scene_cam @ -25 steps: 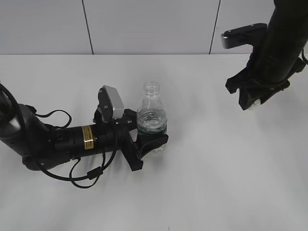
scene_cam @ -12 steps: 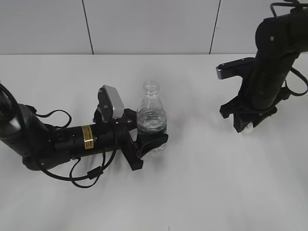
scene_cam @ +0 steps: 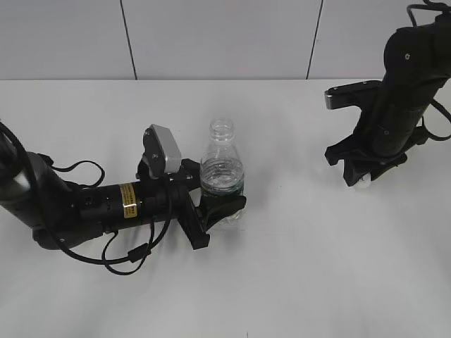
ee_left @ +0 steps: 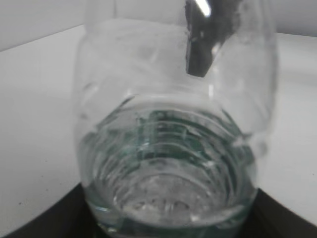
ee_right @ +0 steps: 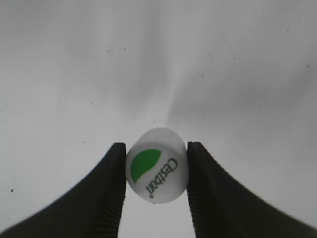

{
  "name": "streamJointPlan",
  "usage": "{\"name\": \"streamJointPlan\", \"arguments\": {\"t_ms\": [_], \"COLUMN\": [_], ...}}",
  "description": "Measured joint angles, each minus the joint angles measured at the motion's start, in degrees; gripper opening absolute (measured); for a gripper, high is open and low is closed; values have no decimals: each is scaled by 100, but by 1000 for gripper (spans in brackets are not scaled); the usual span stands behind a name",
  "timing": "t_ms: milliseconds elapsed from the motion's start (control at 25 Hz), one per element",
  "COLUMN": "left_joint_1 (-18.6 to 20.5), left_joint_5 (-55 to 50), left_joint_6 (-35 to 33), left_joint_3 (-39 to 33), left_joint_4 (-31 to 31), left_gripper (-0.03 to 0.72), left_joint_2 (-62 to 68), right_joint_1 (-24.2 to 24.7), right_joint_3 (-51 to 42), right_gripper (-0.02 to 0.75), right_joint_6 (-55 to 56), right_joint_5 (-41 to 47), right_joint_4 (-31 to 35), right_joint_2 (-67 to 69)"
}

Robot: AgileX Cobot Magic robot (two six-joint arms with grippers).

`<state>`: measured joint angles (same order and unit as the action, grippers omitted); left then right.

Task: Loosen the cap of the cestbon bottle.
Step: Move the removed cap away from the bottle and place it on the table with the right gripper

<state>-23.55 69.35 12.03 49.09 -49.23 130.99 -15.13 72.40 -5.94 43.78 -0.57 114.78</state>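
Note:
The cestbon bottle [scene_cam: 223,172] stands upright mid-table, clear with a greenish tint in the water and an open threaded neck, no cap on it. My left gripper [scene_cam: 217,205] is shut on its lower body; the left wrist view shows the bottle [ee_left: 173,148] filling the frame between the dark jaws. The white cap [ee_right: 157,165] with a green leaf mark sits between the two fingers of my right gripper [ee_right: 156,171], which is shut on it just above the table. In the exterior view the right gripper [scene_cam: 363,177] is low at the right, with a bit of the cap [scene_cam: 364,182] showing white.
The white table [scene_cam: 296,267] stretches around both arms. A grey panelled wall [scene_cam: 211,35] runs along the back edge. The left arm's cables [scene_cam: 130,257] lie on the table at the left.
My right arm came down and left towards the table with the cap, then shifted slightly right and up. The left arm and bottle have not moved.

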Motion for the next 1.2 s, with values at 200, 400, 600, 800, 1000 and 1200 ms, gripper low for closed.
{"name": "streamJointPlan", "arguments": {"t_ms": [200,400,600,800,1000,1200], "left_joint_1": [0,0,0,0,0,0], "left_joint_5": [0,0,0,0,0,0], "left_joint_6": [0,0,0,0,0,0], "left_joint_3": [0,0,0,0,0,0], "left_joint_4": [1,1,1,6,6,11], "left_gripper": [414,414,414,414,414,414], "left_joint_2": [0,0,0,0,0,0], "right_joint_1": [21,21,21,21,21,21], "right_joint_3": [0,0,0,0,0,0], "right_gripper": [283,283,283,344,577,569], "right_joint_6": [-5,-5,-11,-11,-146,-233], "right_joint_5": [15,66,59,59,117,201], "right_joint_4": [57,57,57,118,128,112], "right_joint_2": [253,415,415,415,415,369]}}
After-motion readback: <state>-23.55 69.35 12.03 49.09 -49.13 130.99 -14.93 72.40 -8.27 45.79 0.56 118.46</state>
